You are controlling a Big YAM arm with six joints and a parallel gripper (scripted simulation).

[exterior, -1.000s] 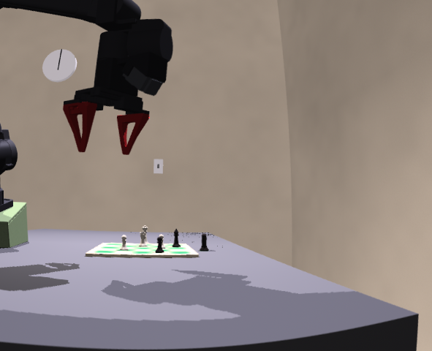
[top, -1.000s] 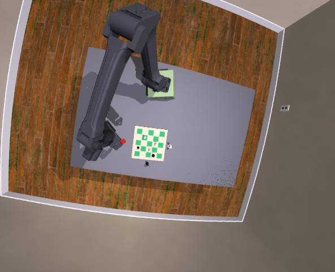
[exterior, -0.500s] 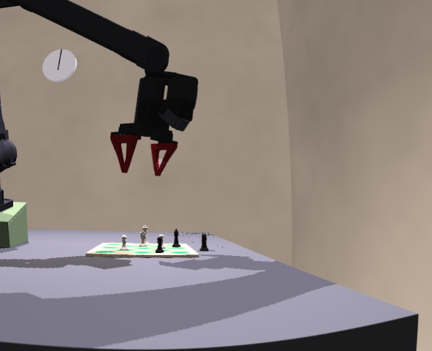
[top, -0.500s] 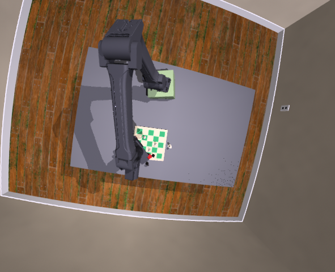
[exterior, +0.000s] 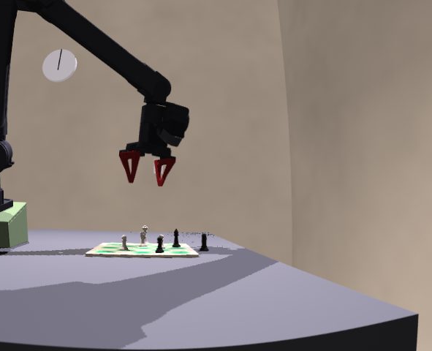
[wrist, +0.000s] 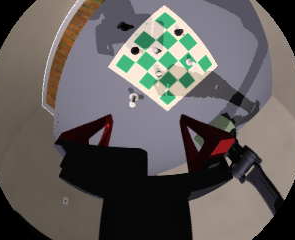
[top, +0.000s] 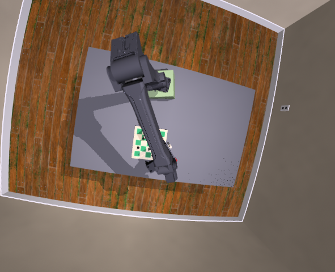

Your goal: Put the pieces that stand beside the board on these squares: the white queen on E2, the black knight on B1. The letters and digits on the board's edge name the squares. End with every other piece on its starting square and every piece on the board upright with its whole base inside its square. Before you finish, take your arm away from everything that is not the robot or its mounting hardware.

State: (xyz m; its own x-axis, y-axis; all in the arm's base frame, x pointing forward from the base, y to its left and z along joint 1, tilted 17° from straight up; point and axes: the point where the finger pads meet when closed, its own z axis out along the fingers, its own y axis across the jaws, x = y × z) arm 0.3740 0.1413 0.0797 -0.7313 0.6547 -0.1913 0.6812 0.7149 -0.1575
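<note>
Working left to right across the exterior view, I'm seeing the arm (top: pixel 149 123) (exterior: pixel 106 41) (wrist: pixel 259 182) rising from its pale green block (top: pixel 169 94) (exterior: pixel 17 227) (wrist: pixel 225 124), which is sitting by one long edge of the table (top: pixel 205 117) (exterior: pixel 321 298) (wrist: pixel 87 100). A round wall clock (exterior: pixel 58 65) is hanging behind the arm. The checkered chessboard (top: pixel 134 155) (exterior: pixel 144 255) (wrist: pixel 167 107) is lying nearer the opposite long edge, with a white pawn (exterior: pixel 123 242) standing on its left part. The white queen (top: pixel 169 145) (exterior: pixel 145 229) (wrist: pixel 133 98) is standing off the board, just beyond its far side and well in from the table corners. Above the board, I'm holding the gripper (top: pixel 176 160) (exterior: pixel 145 183) (wrist: pixel 146 118) high, its red fingers spreading wide with nothing between them. Farther right, a black pawn (exterior: pixel 159 244) and a black bishop (exterior: pixel 175 238) are standing on the squares. Rightmost, the black knight (exterior: pixel 203 242) (wrist: pixel 125 26) is standing upright off the board, between it and that opposite long edge. So both pieces for placing are waiting outside E2 and B1.
</note>
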